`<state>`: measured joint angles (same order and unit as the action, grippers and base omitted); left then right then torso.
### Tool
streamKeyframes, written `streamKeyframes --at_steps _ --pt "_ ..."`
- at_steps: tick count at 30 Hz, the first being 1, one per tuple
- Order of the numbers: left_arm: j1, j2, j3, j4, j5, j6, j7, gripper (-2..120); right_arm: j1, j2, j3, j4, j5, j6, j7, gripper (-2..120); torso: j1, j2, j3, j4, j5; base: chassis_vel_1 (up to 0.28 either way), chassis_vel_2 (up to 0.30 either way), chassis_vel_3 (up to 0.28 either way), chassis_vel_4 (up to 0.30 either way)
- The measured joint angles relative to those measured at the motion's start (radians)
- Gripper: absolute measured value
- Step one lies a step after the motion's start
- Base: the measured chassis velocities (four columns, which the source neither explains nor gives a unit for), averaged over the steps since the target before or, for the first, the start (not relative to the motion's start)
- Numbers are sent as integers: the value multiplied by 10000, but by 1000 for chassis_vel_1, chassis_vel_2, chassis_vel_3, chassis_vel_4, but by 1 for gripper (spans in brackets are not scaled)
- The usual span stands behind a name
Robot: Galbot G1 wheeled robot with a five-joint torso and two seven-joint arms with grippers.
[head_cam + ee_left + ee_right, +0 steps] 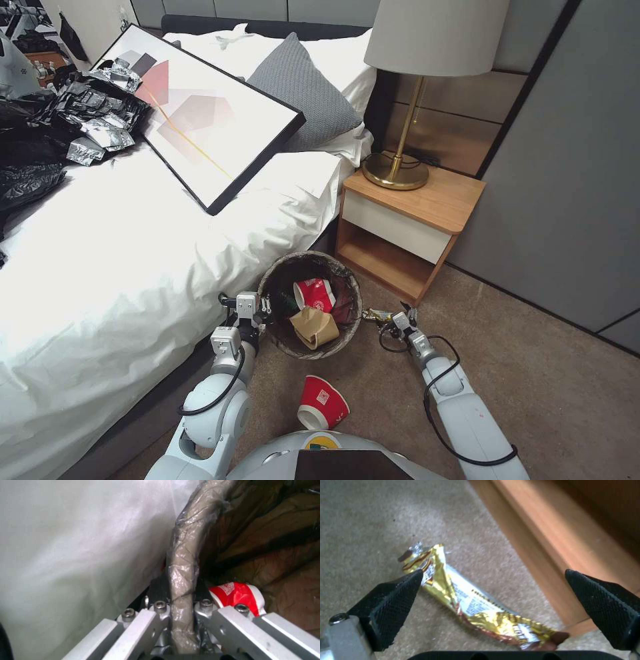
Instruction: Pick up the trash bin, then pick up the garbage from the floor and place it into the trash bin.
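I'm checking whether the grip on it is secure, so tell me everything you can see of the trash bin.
The trash bin is a small round pail lined with a dark, crinkled plastic bag folded over its rim, which looks greyish under the film. It stands upright on the carpet between the bed and the nightstand, close against the white bedding. The left claw is shut on its rim at the bed side, one finger inside and one outside. Inside lie a red-and-white paper cup and crumpled brown paper.
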<state>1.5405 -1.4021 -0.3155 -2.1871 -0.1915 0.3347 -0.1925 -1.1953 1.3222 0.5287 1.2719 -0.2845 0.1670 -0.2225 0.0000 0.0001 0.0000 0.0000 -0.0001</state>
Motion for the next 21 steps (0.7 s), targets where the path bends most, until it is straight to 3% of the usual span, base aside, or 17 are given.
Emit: streamKeyframes --at_steps 21 --pt "4 -50 -98 -20 19 29 -21 0 1275 -127 -200 -1902 346 -257 -1021 100 0 0 0 -1 1 0 0 0 0"
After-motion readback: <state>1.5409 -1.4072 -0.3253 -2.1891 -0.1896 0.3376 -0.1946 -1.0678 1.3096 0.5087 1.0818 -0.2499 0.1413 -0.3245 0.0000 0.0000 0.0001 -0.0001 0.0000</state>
